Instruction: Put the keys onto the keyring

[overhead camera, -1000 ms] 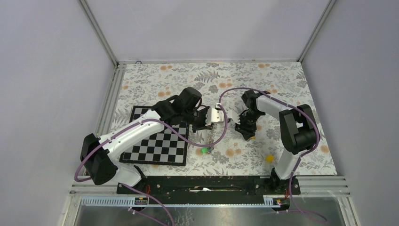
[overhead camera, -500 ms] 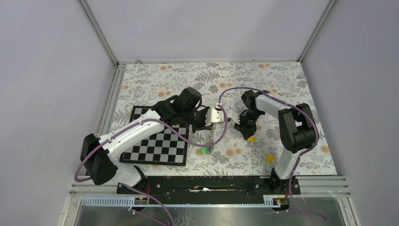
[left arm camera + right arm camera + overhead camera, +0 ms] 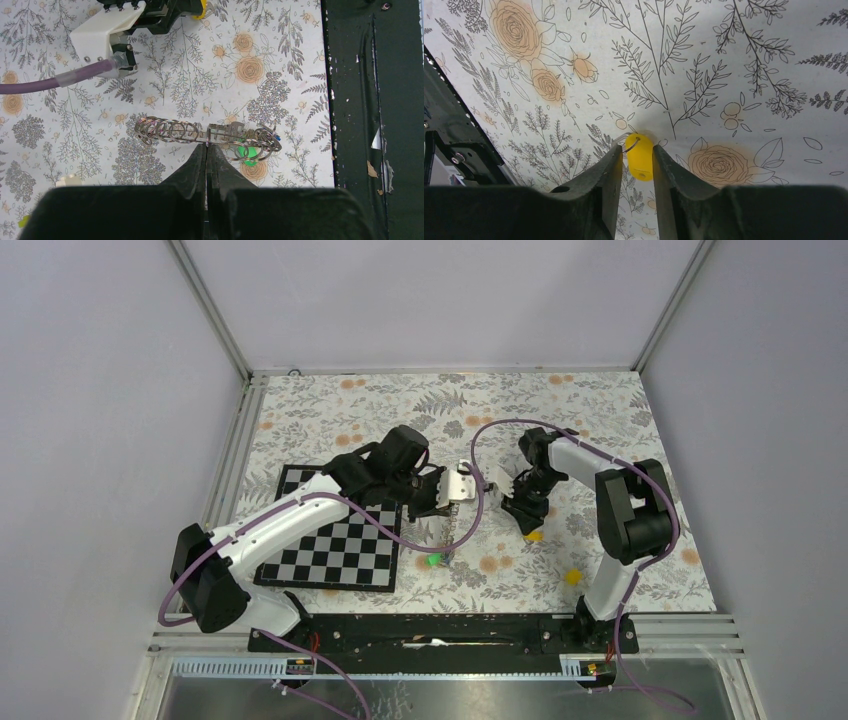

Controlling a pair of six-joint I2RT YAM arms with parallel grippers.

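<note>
Chessboard [image 3: 330,545] lies flat at the far left of the flowered table [image 3: 600,410]. We judge it has no part in this step.

Left gripper [image 3: 206,152]: fingers pressed together, pinching the keyring [image 3: 170,131] near its middle. The cluster of wire loops runs crosswise in front of the fingertips. In the overhead view it trails from the gripper toward the arm bases. One green key [image 3: 247,152] is already on it, at the end nearer the bases.

Right gripper [image 3: 638,151]: down at the table, just right of the left gripper. Its fingers stand partly spread, one on each side of a yellow key [image 3: 640,159]. This key lies flat on the cloth, with a small wire loop at its head pointing away from the wrist. Both fingers sit close against the plastic, but whether they are actually pressing it we cannot tell from this angle.

A second yellow key [image 3: 572,577] lies well apart from the first, nearer the right arm's base.

Step in hand, as we read it: picking up the yellow key so it can be threaded onto the keyring.

The next move calls for:
- a firm pinch on the plastic head that leaves the wire loop free
- a clean lift and a short carry left to the keyring
- lining the loop up with the ring's wire while the left gripper holds steady

The key is tiny against the fingers, so we expect it could slip or twist.
</note>
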